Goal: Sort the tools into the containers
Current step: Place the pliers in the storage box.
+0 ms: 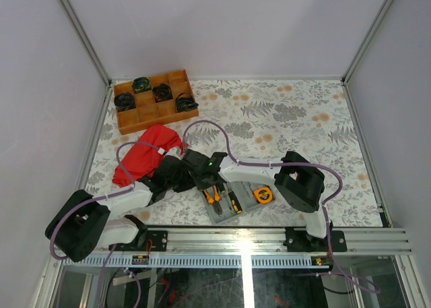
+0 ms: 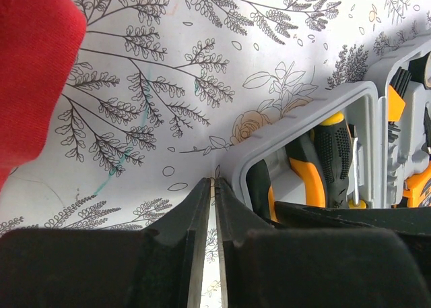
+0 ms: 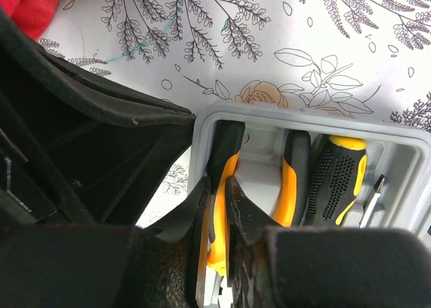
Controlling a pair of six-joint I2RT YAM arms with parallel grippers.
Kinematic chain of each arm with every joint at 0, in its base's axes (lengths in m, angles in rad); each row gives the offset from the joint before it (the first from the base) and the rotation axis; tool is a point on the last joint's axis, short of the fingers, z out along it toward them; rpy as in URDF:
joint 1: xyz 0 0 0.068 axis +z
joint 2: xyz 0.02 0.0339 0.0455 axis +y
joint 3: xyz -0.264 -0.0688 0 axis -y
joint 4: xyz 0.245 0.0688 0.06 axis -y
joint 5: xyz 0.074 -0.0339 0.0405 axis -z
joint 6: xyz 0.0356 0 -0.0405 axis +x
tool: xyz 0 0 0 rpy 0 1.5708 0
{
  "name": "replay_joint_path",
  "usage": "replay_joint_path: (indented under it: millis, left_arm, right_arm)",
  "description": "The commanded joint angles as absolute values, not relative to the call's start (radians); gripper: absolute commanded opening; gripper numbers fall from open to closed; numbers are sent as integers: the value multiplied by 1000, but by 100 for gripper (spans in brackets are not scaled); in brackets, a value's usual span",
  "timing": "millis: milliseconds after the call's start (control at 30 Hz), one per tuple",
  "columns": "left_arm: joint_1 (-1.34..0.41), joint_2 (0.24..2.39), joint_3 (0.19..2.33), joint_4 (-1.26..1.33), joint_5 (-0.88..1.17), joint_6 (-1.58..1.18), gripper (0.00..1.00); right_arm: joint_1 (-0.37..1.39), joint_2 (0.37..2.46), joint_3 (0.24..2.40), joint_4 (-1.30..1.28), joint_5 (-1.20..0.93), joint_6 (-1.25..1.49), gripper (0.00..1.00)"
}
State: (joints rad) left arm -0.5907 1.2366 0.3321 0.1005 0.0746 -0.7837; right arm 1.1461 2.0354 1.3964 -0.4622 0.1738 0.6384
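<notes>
The grey tool case lies open at the near edge of the table. In it lie orange-and-black pliers, a black-and-yellow screwdriver and a round orange tape measure. My right gripper is shut on the left handle of the pliers, which sit in their recess in the case beside the screwdriver. My left gripper is shut and empty, low over the tablecloth just outside the case's corner. In the top view both grippers meet at the case's far left corner.
A red cloth lies left of the grippers, under the left arm. A brown wooden tray with black coiled bundles stands at the back left. The right arm's elbow is just to the right of the case.
</notes>
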Motion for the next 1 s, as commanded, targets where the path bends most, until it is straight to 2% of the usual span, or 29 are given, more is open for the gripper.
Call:
replay_joint_path:
  millis: [0,167,333,500,733,967]
  left_arm:
    - [-627,1284,322,148,89,-795,9]
    - [-626,1254,330,115,59,-802,9]
    - [-621,1247,357,89,55,-801,9]
    - [-612,1240,383,57,61,-793,11]
    - [-612,1226,400,31,80,-784,16]
    - [-659,1165,387,-34,56,-806,19]
  right_arm:
    - [1262,2355,1175,-441,-32,700,0]
    - [1188,2082,1159,-420,16,684,2]
    - [1099,1884,1223,-348,32,637,25]
    - [1021,1733,1234,-299,103,598,37]
    - [891,1473,1028,-373,297,557,46]
    - [652,1181,779,-436,280,517,56]
